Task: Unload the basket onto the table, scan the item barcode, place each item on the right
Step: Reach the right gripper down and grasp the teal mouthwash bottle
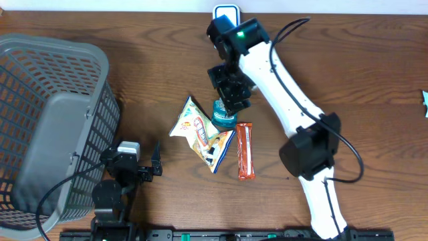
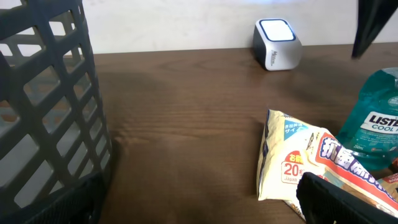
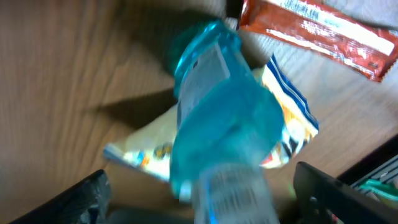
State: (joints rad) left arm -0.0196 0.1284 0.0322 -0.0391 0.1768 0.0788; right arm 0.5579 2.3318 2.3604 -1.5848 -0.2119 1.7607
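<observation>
A teal mouthwash bottle (image 1: 224, 114) stands in the middle of the table, partly under my right gripper (image 1: 235, 100). In the right wrist view the bottle (image 3: 217, 118) fills the space between the two dark fingers, blurred, with a gap on each side, and the right gripper (image 3: 202, 193) is open around it. The white barcode scanner (image 1: 226, 12) with a blue-lit face sits at the table's far edge. My left gripper (image 2: 205, 211) is open and empty, raised over the wood near the front, left of the bottle (image 2: 376, 124).
A yellow-white snack pack (image 1: 200, 130) lies against the bottle's left side, and a red bar (image 1: 245, 150) lies to its front right. A grey mesh basket (image 1: 47, 120) takes up the left end, close beside the left arm.
</observation>
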